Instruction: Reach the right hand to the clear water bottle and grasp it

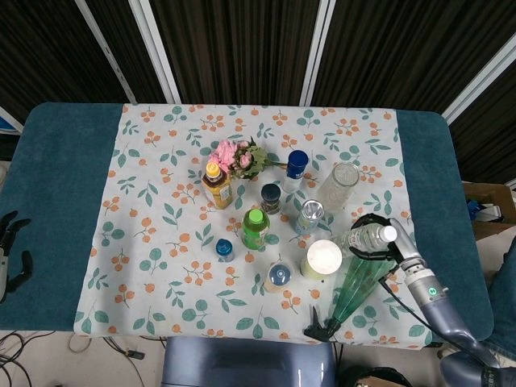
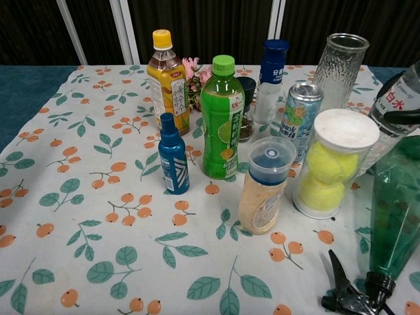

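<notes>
The clear water bottle with a white cap and a red-lettered label is at the table's right side, tilted with its cap toward the right. My right hand grips it, with dark fingers wrapped round its body. In the chest view the clear water bottle leans at the right edge, its base off the cloth. Most of that hand is cut off there. My left hand hangs off the table's left edge, fingers apart and holding nothing.
A green spray bottle leans under my right hand, its black trigger down near the front edge. A tennis ball tube, silver can and tall glass stand just left of the water bottle. Several other bottles crowd the middle.
</notes>
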